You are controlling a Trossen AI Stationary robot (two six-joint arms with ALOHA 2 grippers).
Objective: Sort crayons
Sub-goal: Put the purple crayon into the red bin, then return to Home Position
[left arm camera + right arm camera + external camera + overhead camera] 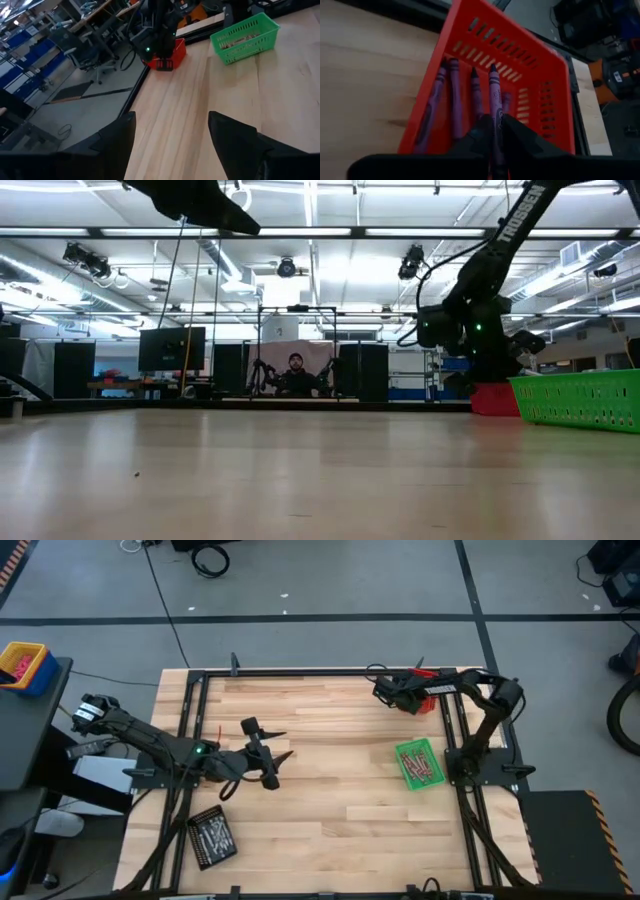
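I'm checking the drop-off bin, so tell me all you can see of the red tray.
The red tray looks like plastic, rectangular, with rows of slots in its walls. It sits upright at the table's far right corner, beyond the green tray. Several purple crayons lie lengthwise on its floor. The right gripper is above it, its fingers closed on one more purple crayon pointing into the tray.

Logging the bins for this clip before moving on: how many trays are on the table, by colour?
Red tray, at the table's far right corner under the right hand, purple crayons inside: 1
Green tray, right side, with crayons: 1
Black tray, near left, with crayons: 1
Total: 3 trays
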